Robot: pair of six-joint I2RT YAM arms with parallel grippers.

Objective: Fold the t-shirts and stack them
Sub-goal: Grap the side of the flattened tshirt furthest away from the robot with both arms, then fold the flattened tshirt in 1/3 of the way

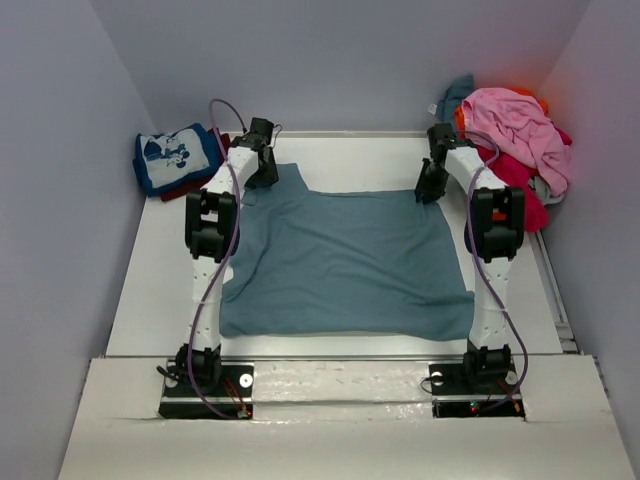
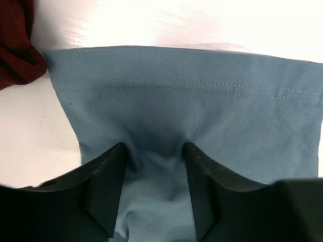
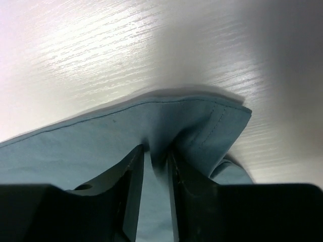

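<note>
A plain slate-blue t-shirt [image 1: 345,260] lies spread flat on the white table [image 1: 160,280]. My left gripper [image 1: 262,168] is down on its far left corner. In the left wrist view the jaws [image 2: 154,148] stand half apart, and a hump of the cloth [image 2: 202,101] bunches up between the fingers. My right gripper [image 1: 432,185] is on the far right corner. There the gripper [image 3: 157,150] has its fingers almost together, pinching a thin ridge of the cloth [image 3: 75,146] just behind the hem.
A folded blue tee with white cartoon print [image 1: 178,158] rests on a dark red one [image 2: 17,50] at the back left. A heap of pink [image 1: 515,125], red [image 1: 520,180], orange and teal [image 1: 458,95] tees sits at the back right. Walls close in on three sides.
</note>
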